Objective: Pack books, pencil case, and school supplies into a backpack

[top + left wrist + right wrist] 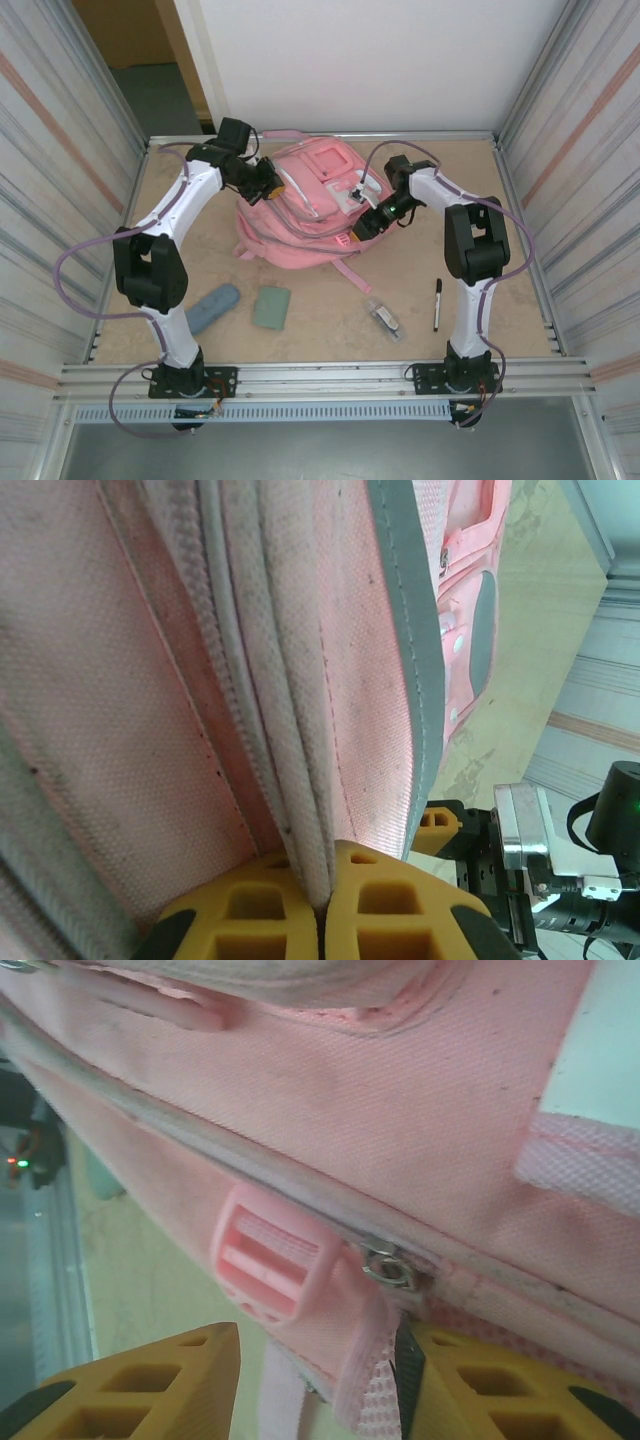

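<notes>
The pink backpack (300,205) lies flat at the back of the table. My left gripper (270,185) is at its upper left edge, shut on the pale zip band (300,780) of the backpack. My right gripper (362,225) is at the bag's right lower edge, open, with a pink strap (350,1360) and buckle (270,1265) between its yellow fingers (150,1385); a metal zip slider (390,1270) sits just above. On the near table lie the blue-grey pencil case (212,307), a sage-green book (271,307), a clear-and-grey item (384,318) and a black pen (437,303).
Corrugated metal walls (60,180) close in the table on left and right, and a white wall stands behind. A metal rail (320,375) runs along the near edge between the arm bases. Bare tabletop (330,310) lies between the green book and the clear item.
</notes>
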